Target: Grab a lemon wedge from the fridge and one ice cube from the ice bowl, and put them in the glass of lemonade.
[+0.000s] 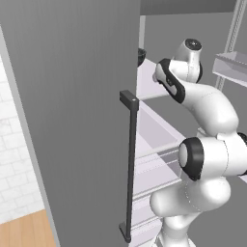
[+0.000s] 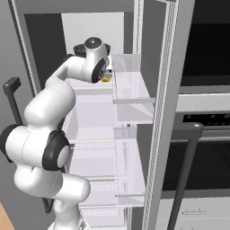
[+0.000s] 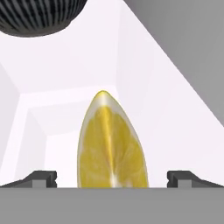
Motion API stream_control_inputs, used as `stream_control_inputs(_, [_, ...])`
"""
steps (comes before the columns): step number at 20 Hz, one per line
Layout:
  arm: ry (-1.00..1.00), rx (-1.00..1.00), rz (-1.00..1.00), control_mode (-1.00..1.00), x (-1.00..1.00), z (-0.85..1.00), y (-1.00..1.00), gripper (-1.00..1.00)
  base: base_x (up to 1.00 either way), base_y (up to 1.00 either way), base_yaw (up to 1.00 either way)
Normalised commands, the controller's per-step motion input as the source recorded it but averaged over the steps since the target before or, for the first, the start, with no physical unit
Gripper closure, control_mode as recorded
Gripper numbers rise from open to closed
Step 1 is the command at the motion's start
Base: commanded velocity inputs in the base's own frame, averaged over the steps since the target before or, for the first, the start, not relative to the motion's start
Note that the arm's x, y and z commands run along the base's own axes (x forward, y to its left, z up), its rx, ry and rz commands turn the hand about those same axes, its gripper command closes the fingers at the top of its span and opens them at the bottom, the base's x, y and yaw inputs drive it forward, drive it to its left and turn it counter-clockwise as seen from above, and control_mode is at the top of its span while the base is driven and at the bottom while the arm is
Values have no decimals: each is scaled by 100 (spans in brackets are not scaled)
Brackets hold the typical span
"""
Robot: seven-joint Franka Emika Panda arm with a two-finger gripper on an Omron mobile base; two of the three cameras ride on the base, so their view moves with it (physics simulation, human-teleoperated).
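The fridge stands open, and my arm reaches onto its upper white shelf. The lemon wedge, bright yellow with its pointed end away from me, lies on that shelf between my two fingertips. It also appears as a small yellow speck beside the hand. My gripper is open, its jaws standing wide on either side of the wedge without touching it. The ice bowl and the glass of lemonade are out of view.
A dark striped bowl sits on the same shelf behind the wedge. The fridge door with its long dark handle is close on the left. Door shelves and a black oven lie to the right.
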Motion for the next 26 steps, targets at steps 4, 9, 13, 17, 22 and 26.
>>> stream_control_inputs(4, [0,0,0,-100,5,0,3,-100,0,0,0])
stream_control_inputs(9, [0,0,0,-100,23,0,1,-100,0,0,0])
stream_control_inputs(13, [0,0,0,-100,15,0,1,100,0,0,0])
stream_control_inputs(17, [3,0,0,-100,0,-7,0,100,0,0,0])
stream_control_inputs(22, [9,0,0,-100,-1,-17,0,100,0,0,0])
stream_control_inputs(26, [1,0,0,-100,-33,-3,6,100,0,0,0])
